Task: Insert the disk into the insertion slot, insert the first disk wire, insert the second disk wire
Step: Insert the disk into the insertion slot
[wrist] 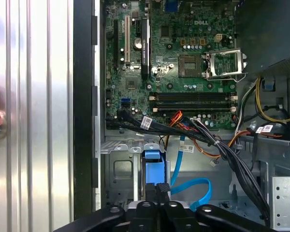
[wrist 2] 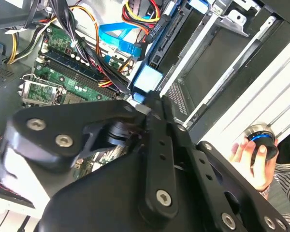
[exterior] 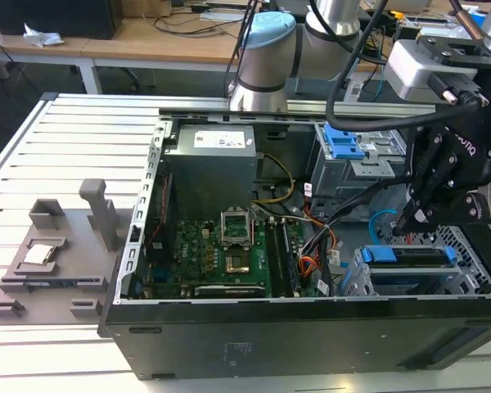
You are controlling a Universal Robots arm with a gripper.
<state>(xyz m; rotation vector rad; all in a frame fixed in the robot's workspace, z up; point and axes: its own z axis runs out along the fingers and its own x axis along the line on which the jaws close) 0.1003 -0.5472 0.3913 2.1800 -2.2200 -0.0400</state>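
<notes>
The disk (exterior: 409,255), with its bright blue carrier, lies inside the insertion slot (exterior: 353,280), a low silver cage at the case's front corner on the exterior view's right. My gripper (exterior: 411,219) hangs just above it, fingers slightly apart. In both wrist views the black fingertips (wrist: 150,189) sit over the carrier's blue end (wrist: 152,162) (wrist 2: 146,79); I cannot see anything pinched between them. A flat blue cable (wrist: 195,186) loops free beside the cage, and a black bundle with orange and red wires (wrist: 203,137) runs past it.
The open case holds a green motherboard (exterior: 229,250), a grey power supply (exterior: 209,168) and a taller grey cage with a blue clip (exterior: 344,146). A grey fixture (exterior: 53,262) lies on the slatted table. A person's hand (wrist 2: 251,155) holds a round knob (wrist 2: 260,137) outside the case.
</notes>
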